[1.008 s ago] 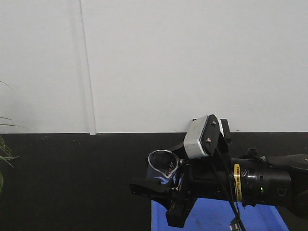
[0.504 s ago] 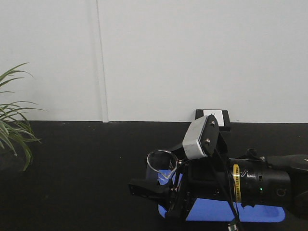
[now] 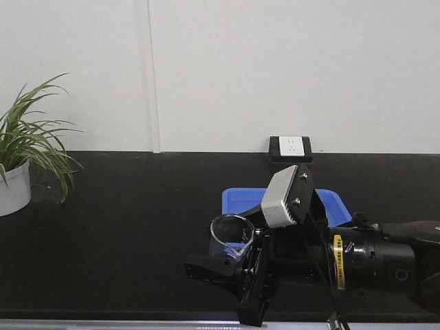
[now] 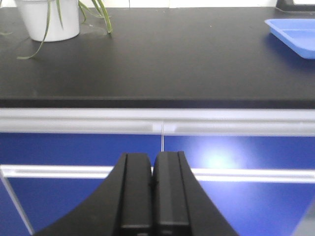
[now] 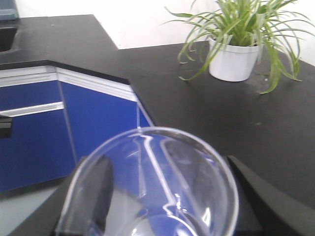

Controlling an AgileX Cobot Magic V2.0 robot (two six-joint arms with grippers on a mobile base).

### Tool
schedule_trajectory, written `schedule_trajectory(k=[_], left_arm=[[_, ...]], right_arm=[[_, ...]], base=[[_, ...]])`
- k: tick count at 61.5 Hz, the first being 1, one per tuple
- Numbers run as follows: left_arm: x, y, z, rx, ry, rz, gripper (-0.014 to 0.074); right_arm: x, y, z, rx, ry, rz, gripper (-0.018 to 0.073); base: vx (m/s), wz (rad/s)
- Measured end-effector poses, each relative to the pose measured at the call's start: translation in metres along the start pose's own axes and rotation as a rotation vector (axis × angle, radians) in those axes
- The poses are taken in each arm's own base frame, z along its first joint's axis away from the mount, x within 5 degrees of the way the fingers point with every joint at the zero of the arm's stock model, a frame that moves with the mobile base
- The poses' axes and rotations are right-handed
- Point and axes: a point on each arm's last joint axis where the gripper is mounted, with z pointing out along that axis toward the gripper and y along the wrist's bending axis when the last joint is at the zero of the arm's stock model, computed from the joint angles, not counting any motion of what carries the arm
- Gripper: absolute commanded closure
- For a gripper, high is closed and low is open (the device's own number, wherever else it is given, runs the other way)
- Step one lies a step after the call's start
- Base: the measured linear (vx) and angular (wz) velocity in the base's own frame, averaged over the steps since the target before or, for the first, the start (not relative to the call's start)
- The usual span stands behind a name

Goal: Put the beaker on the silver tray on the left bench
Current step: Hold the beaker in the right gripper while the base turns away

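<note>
A white wall point(image 3: 275, 69) is seen behind a long black worktop point(image 3: 124, 220), under which blue cabinet fronts point(image 4: 74, 142) with a pale trim are mounted. On the worktop, a blue tray point(image 3: 240, 198) is set near the wall, partly hidden by the right arm, and a potted plant point(image 3: 20, 158) in a white pot is placed far off at the worktop's other end. The right gripper point(image 3: 220, 258) is held over the floor in front of the worktop, its black fingers point(image 5: 91, 189) closed against opposite sides of the beaker point(image 3: 229, 237). The beaker is carried upright in the air, clear of any surface, with its flared rim uppermost; nothing can be seen inside it. The left gripper point(image 4: 152, 196) is pointed at the cabinet fronts below the worktop edge, its two pads pressed flat together with nothing between them. A small wall outlet point(image 3: 290, 146) is fixed just above the worktop.
</note>
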Motion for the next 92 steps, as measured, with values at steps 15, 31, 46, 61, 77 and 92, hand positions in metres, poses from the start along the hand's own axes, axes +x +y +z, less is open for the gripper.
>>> schedule_trajectory(k=[15,31,46,61,77,92], left_arm=[[0.0000,0.0000,0.0000,0.000,0.000,0.000,0.0595],[0.0000,0.0000,0.0000,0.000,0.000,0.000,0.0595],[0.0001,0.0000,0.0000,0.000,0.001,0.000,0.0595],[0.0001,0.0000,0.0000,0.000,0.001,0.000,0.0595],[0.0001,0.0000,0.0000,0.000,0.001,0.000,0.0595],[0.0001,0.0000,0.0000,0.000,0.001,0.000,0.0595]], right_arm=[[0.0000,0.0000,0.0000,0.000,0.000,0.000,0.0571],[0.0000,0.0001,0.0000,-0.001,0.000,0.000,0.0571],[0.0000,0.0001,0.0000,-0.001,0.000,0.000,0.0571],[0.0000,0.0002,0.0000,-0.002,0.000,0.000,0.0571],[0.0000,0.0002,0.0000,-0.002,0.000,-0.001,0.0571],[0.0002,0.0002,0.0000,-0.002,0.002,-0.003,0.0571]], base=[[-0.39,-0.03],[-0.38,-0.01],[-0.32,0.09],[-0.22,0.35],[-0.13,0.65],[-0.06,0.87]])
